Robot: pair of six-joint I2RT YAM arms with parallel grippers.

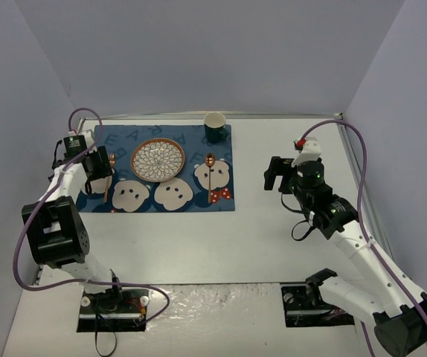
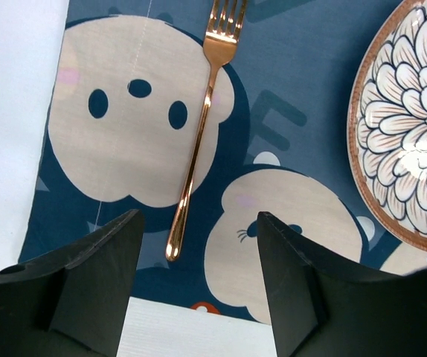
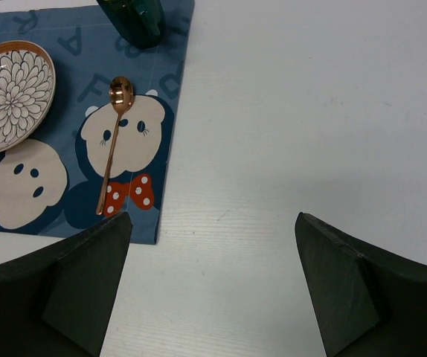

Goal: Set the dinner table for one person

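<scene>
The white dinner table (image 1: 258, 223) carries a blue bear-print placemat (image 1: 198, 199). On the mat lie a flower-patterned plate (image 1: 158, 160), a copper fork (image 2: 198, 141) to its left and a copper spoon (image 3: 111, 145) to its right. A dark green cup (image 1: 214, 126) stands at the mat's far right corner. My left gripper (image 2: 198, 223) hovers open over the fork's handle end, holding nothing. Over bare table to the right of the mat, my right gripper (image 3: 213, 219) is open wide and empty.
Pale walls close in the table at the back and on both sides. Purple cables loop from both arms. The left arm's elbow (image 1: 53, 230) stands just off the mat's near left corner.
</scene>
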